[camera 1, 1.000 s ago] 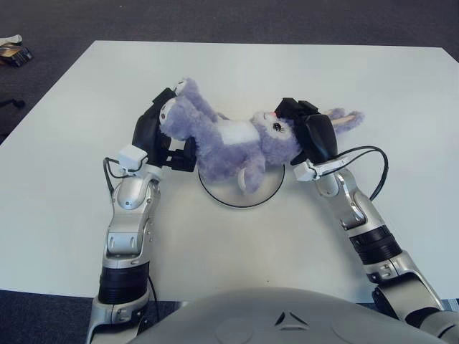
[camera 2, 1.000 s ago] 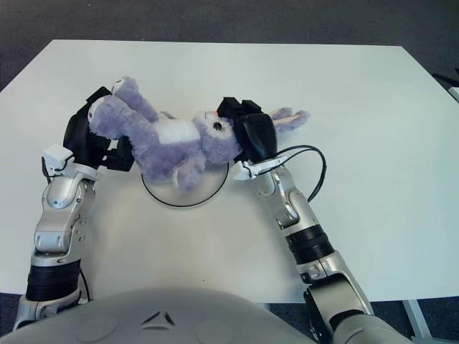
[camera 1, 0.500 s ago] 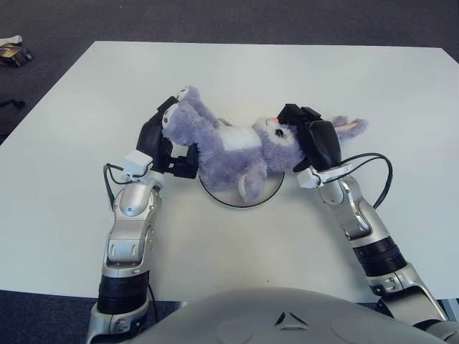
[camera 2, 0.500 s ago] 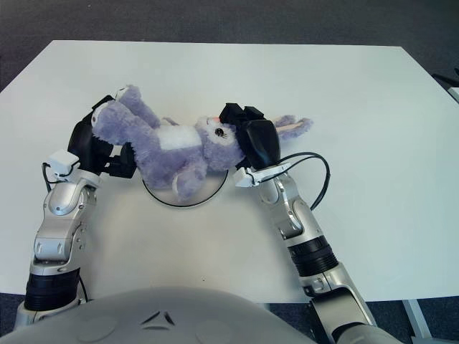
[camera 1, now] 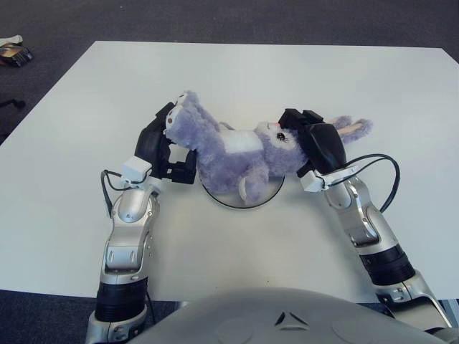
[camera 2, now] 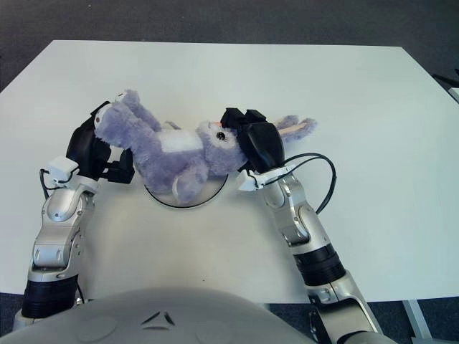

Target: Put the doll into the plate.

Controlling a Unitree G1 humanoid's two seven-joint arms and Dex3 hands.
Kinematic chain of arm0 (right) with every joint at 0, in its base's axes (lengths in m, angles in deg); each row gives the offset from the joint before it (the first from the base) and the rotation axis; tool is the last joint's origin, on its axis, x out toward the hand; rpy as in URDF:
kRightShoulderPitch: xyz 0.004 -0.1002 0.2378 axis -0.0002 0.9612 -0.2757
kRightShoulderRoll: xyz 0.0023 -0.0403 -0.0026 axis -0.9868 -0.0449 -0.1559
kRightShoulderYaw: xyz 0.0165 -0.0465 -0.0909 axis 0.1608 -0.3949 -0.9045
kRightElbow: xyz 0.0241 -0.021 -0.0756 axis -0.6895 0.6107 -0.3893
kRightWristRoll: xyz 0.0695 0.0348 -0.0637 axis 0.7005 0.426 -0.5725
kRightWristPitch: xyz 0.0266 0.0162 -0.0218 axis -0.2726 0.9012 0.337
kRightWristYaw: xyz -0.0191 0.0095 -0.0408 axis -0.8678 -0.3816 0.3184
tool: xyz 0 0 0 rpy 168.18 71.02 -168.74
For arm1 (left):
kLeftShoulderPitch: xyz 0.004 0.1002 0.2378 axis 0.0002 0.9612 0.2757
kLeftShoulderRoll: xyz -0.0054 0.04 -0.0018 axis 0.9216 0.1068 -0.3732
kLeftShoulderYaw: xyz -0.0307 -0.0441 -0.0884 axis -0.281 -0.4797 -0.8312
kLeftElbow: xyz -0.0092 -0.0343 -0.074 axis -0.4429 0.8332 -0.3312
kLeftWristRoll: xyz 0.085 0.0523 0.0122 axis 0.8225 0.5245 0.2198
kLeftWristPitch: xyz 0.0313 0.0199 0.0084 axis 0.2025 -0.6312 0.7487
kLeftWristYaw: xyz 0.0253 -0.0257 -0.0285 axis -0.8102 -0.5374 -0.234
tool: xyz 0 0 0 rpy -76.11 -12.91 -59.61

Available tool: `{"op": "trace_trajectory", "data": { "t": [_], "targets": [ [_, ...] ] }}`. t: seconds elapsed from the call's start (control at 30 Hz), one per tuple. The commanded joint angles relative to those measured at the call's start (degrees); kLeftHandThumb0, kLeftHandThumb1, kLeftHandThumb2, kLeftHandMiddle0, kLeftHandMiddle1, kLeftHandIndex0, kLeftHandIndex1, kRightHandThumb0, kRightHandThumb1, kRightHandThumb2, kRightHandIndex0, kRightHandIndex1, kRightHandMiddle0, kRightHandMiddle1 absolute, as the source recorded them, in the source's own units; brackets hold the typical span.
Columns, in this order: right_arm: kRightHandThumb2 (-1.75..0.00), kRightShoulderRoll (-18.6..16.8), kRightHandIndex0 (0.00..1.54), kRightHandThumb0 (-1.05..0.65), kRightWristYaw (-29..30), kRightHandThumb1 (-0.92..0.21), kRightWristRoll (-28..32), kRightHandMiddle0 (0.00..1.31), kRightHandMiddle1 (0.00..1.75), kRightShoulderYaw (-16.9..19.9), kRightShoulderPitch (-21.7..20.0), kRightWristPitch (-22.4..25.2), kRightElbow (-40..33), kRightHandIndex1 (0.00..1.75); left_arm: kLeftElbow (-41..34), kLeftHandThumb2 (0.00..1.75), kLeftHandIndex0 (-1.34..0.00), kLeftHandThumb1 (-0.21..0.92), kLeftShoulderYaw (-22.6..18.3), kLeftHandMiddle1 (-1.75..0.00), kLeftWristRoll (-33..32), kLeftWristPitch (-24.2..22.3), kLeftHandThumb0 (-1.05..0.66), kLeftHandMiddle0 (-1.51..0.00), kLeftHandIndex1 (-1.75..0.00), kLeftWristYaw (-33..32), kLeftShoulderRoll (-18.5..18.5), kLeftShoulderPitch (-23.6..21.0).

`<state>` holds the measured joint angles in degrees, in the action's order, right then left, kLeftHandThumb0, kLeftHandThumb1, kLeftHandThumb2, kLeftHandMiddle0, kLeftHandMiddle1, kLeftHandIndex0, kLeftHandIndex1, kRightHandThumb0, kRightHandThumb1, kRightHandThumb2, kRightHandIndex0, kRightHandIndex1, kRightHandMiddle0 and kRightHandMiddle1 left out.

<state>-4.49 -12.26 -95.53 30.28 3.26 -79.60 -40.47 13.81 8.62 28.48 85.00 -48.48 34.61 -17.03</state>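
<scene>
A purple plush rabbit doll (camera 1: 233,149) with a white belly lies stretched across a round white plate (camera 1: 219,197) with a dark rim at the middle of the white table. My left hand (camera 1: 163,147) is shut on the doll's legs at the plate's left. My right hand (camera 1: 314,142) is shut on the doll's head at the plate's right, with the ears sticking out past it. The doll's body covers most of the plate; whether it touches the plate I cannot tell.
The white table (camera 1: 237,72) stretches wide behind and to both sides of the plate. Dark carpet surrounds the table. A small object (camera 1: 13,50) lies on the floor at the far left. A black cable (camera 1: 384,179) loops off my right wrist.
Both hands have moved only slightly with the doll, which is still over the plate. The doll's legs have dropped a little.
</scene>
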Motion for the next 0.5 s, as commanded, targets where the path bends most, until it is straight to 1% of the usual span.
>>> {"op": "trace_trajectory", "data": {
  "t": [0.0, 0.03, 0.07, 0.13, 0.17, 0.2, 0.27, 0.3, 0.33, 0.37, 0.4, 0.43, 0.47],
  "targets": [
    [-1.13, 2.2, 0.06, -0.09, -5.65, -0.3, 2.86, 0.18, 1.29, 0.96, 2.5, 0.98, -2.49, 1.2, -2.93, 1.72, -0.69, -0.06, -1.32, -1.68, -0.78, 0.56, 0.0, -0.89, -1.75, 0.68, 0.81, 1.32],
    [-1.18, 2.49, 0.04, -0.07, -6.75, -0.26, 3.71, 0.12, 1.25, 1.28, 2.79, 1.1, -3.12, 1.06, -2.92, 1.72, -0.7, -0.06, -1.36, -1.7, -0.76, 0.67, 0.0, -0.88, -1.73, 0.72, 0.83, 1.34],
    [-1.22, 2.8, 0.02, -0.06, -7.74, -0.23, 4.52, 0.08, 1.22, 1.62, 3.09, 1.18, -3.69, 0.98, -2.89, 1.72, -0.71, -0.06, -1.41, -1.72, -0.69, 0.88, 0.0, -0.87, -1.71, 0.76, 0.86, 1.38],
    [-1.25, 3.18, 0.01, -0.05, -9.29, -0.2, 5.83, 0.04, 1.19, 2.11, 3.44, 1.21, -4.42, 0.87, -2.79, 1.71, -0.69, -0.04, -1.66, -1.73, -0.23, 1.78, 0.0, -0.86, -1.7, 0.92, 1.31, 1.52],
    [-1.26, 3.3, 0.01, -0.05, -9.95, -0.19, 6.39, 0.02, 1.14, 2.3, 3.53, 1.19, -4.67, 0.76, -2.68, 1.65, -0.66, 0.01, -1.82, -1.74, 0.08, 2.37, 0.0, -0.81, -1.7, 1.02, 1.61, 1.58],
    [-1.26, 3.53, 0.01, -0.05, -10.68, -0.18, 7.11, 0.02, 1.13, 2.59, 3.66, 1.08, -5.04, 0.72, -2.28, 1.63, -0.65, 0.03, -2.17, -1.74, 0.58, 3.45, 0.0, -0.79, -1.7, 1.31, 2.27, 1.64],
    [-1.27, 3.74, 0.0, -0.06, -11.56, -0.17, 7.87, 0.01, 1.06, 2.98, 3.83, 0.95, -5.5, 0.58, -1.75, 1.49, -0.62, 0.14, -2.55, -1.74, 1.05, 4.67, 0.0, -0.66, -1.67, 1.66, 2.95, 1.69],
    [-1.26, 3.81, 0.0, -0.07, -11.92, -0.17, 8.22, 0.0, 1.03, 3.16, 3.78, 0.86, -5.56, 0.53, -1.33, 1.38, -0.59, 0.23, -2.83, -1.74, 1.13, 5.24, 0.0, -0.58, -1.64, 2.0, 3.42, 1.7],
    [-1.26, 3.85, 0.0, -0.07, -12.35, -0.17, 8.65, 0.0, 1.02, 3.34, 3.64, 0.8, -5.6, 0.51, -1.19, 1.33, -0.58, 0.27, -3.22, -1.74, 0.91, 5.42, 0.0, -0.54, -1.63, 2.5, 4.0, 1.86],
    [-1.26, 3.86, 0.0, -0.08, -12.69, -0.17, 8.95, 0.0, 1.0, 3.48, 3.55, 0.75, -5.63, 0.47, -1.07, 1.25, -0.54, 0.34, -3.49, -1.75, 0.73, 5.58, 0.0, -0.49, -1.63, 2.85, 4.44, 1.99],
    [-1.26, 3.91, 0.0, -0.08, -13.04, -0.17, 9.37, 0.0, 0.99, 3.66, 3.47, 0.67, -5.69, 0.46, -1.18, 1.22, -0.52, 0.36, -3.86, -1.75, 0.42, 5.47, 0.0, -0.47, -1.62, 3.37, 5.01, 2.23],
    [-1.25, 3.93, 0.0, -0.08, -13.29, -0.17, 9.62, 0.0, 0.97, 3.78, 3.44, 0.62, -5.74, 0.42, -1.27, 1.15, -0.38, 0.42, -4.07, -1.73, 0.19, 5.37, 0.14, -0.47, -1.66, 3.68, 5.34, 2.39],
    [-1.25, 4.0, 0.0, -0.08, -13.63, -0.17, 10.27, 0.0, 0.96, 4.03, 3.42, 0.41, -5.77, 0.4, -1.76, 1.1, -0.28, 0.46, -4.71, -1.72, 0.17, 4.85, 0.24, -0.47, -1.69, 4.44, 6.39, 2.87]
  ]
}}
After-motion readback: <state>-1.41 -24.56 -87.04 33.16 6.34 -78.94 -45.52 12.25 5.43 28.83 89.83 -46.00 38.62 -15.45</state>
